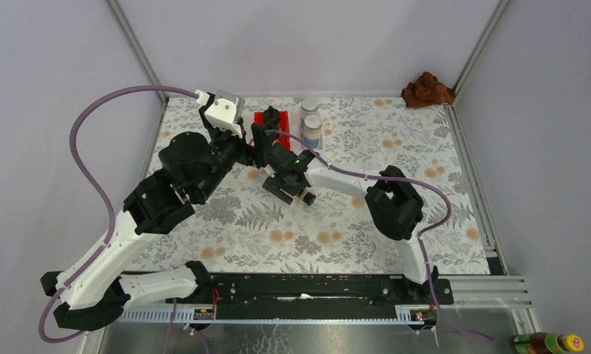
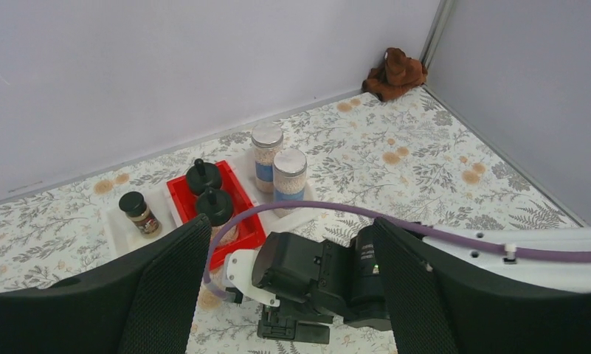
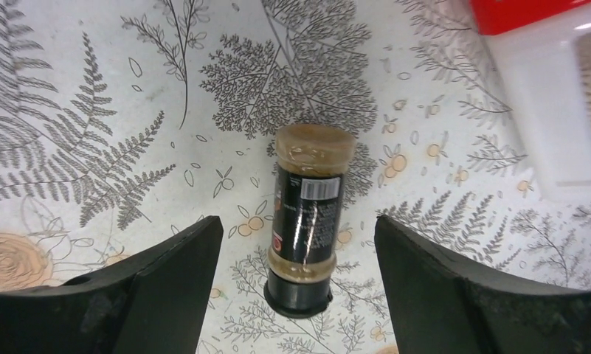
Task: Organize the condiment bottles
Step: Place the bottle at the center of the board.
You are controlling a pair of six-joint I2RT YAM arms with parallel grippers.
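A slim dark-brown jar (image 3: pixel 305 214) with a black cap lies on the flowered cloth, cap end nearest the camera. My right gripper (image 3: pixel 298 221) is open around it, both fingers clear of its sides. My left gripper (image 2: pixel 291 225) is open and empty, hovering above the right wrist (image 1: pixel 288 164). Another dark-brown jar (image 2: pixel 139 212) stands in a white tray (image 2: pixel 115 232). Two jars with black domed caps (image 2: pixel 215 206) stand in a red tray (image 2: pixel 180 198). Two silver-lidded jars (image 2: pixel 289 173) with blue labels stand to its right, also seen from above (image 1: pixel 311 129).
A crumpled brown cloth (image 1: pixel 427 88) lies in the far right corner. A brown bottle with a yellow cap (image 1: pixel 550 343) lies off the table at the bottom right. A white tray's corner (image 3: pixel 550 110) is close to the right gripper. Grey walls enclose three sides.
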